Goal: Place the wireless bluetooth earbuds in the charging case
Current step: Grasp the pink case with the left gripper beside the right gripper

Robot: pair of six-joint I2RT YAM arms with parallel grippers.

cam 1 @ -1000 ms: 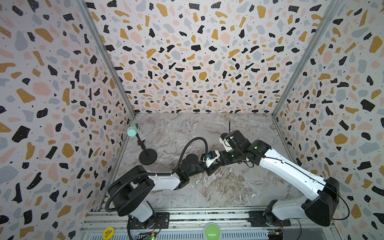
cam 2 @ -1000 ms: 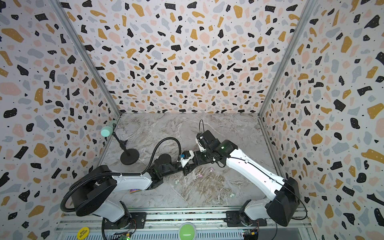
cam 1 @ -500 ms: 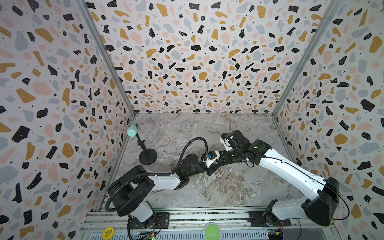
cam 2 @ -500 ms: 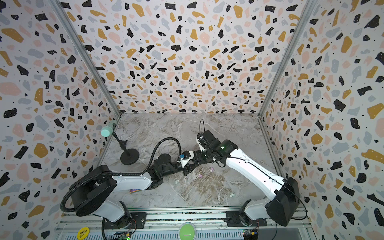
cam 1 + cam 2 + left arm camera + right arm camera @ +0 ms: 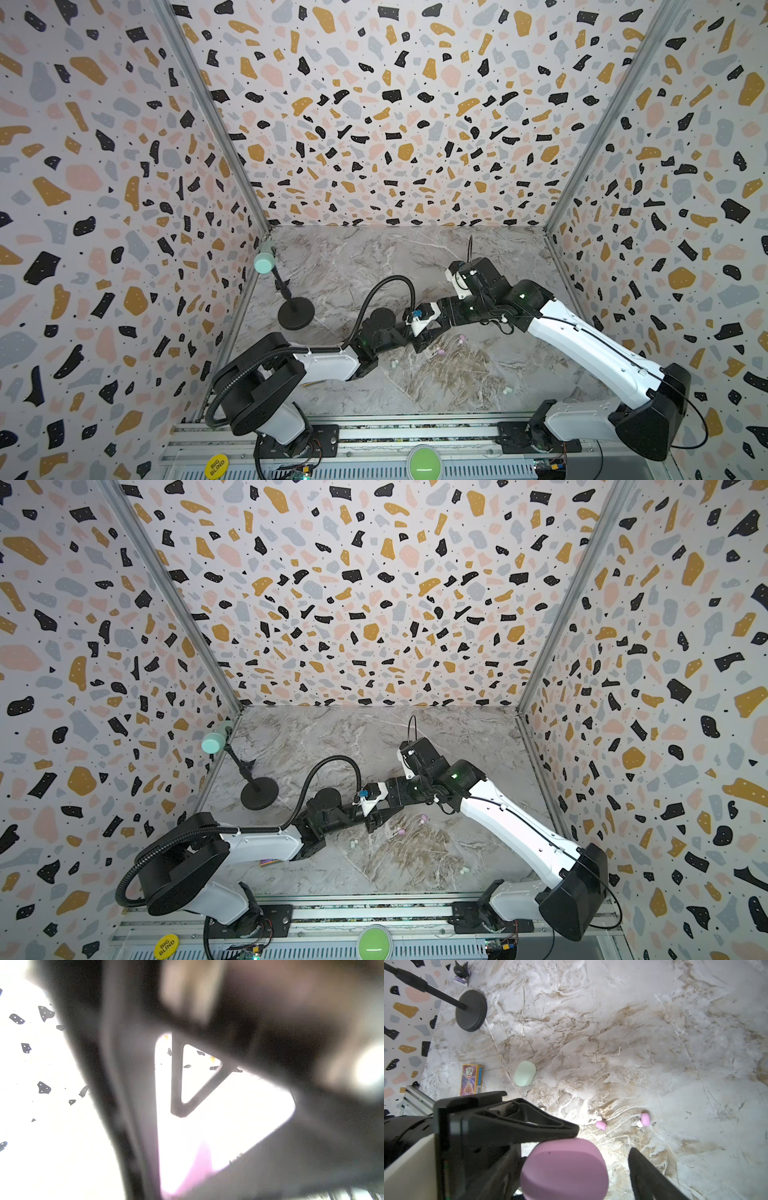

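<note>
The pink charging case (image 5: 564, 1169) sits off the marble table (image 5: 654, 1032), between the fingers of the right gripper (image 5: 604, 1140). Its jaws stand apart: one finger (image 5: 529, 1124) is at the case's edge, and the other (image 5: 652, 1176) is clear of it with table showing in the gap. The left gripper (image 5: 410, 334) meets it from the opposite side. It is closed and apparently pinching the case, though its own wrist view is too blurred to confirm this. The lilac-pink earbuds (image 5: 601, 1125) lie on the table just beyond the right fingertips, and the mint charging case (image 5: 525, 1073) lies farther ahead.

This looks like a hand-off. The right gripper should back straight away so the near finger does not drag the case, while the left keeps it steady and level. The lid looks closed and will need opening before any bud goes in.

In both top views the right arm reaches in high towards the middle with its wrist bent down. The left arm stretches nearly flat to meet it.
</note>
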